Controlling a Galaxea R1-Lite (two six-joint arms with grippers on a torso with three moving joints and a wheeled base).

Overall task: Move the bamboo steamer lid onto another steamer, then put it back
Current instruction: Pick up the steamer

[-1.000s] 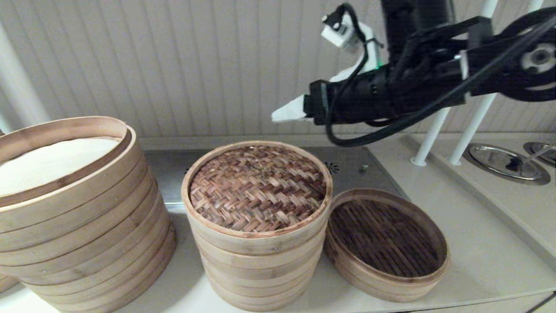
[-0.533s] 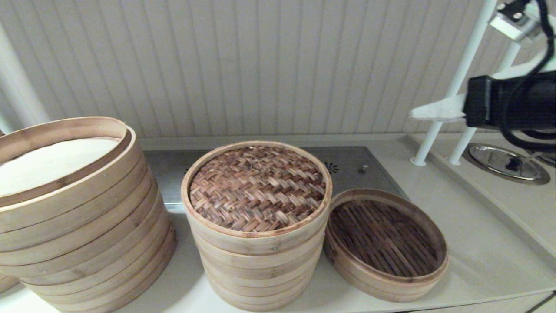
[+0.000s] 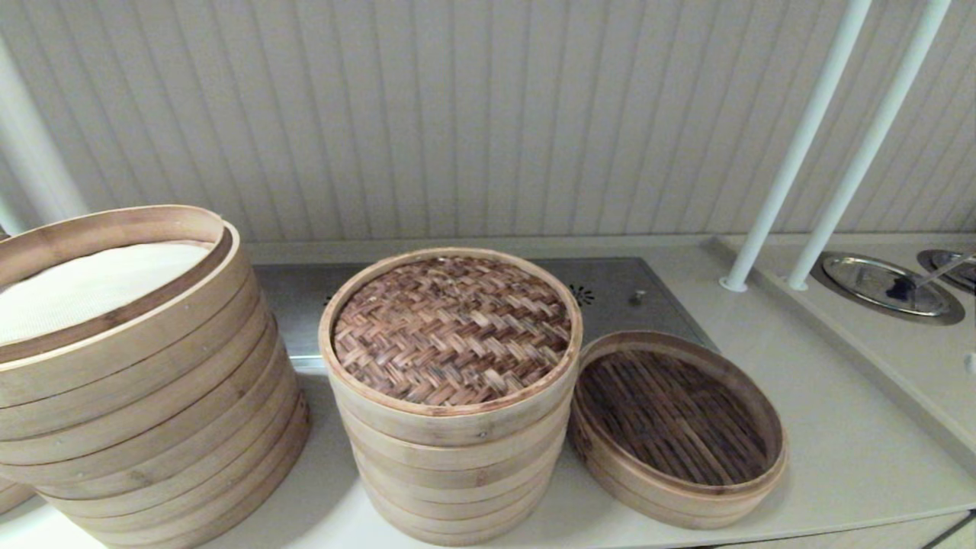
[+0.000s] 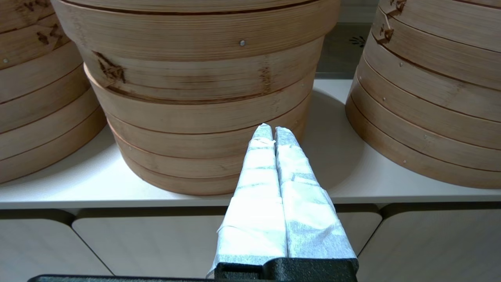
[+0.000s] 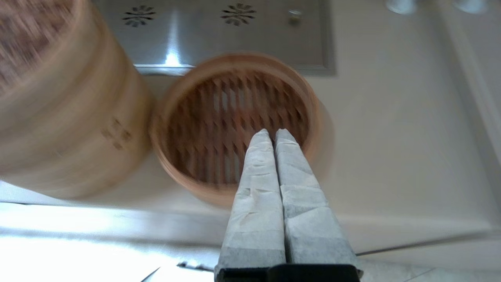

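Observation:
The bamboo steamer lid, dark woven top in a pale band, rests on the mid-sized steamer stack at the counter's middle; the stack's liner is hidden under it. Neither gripper shows in the head view. In the right wrist view my right gripper is shut and empty, hovering over the low slatted basket, with the lidded stack beside it. My left gripper is shut and empty, low at the counter's front edge, facing the wide stack; the mid-sized stack stands to one side.
The much wider stack with a white liner stands at the left. The low basket touches the mid-sized stack's right side. Two white poles and round metal dishes are at the back right. A steel panel lies behind.
My right arm, which was high behind the lid, swung off to the right and left the head view. The lid and the stacks have not moved.

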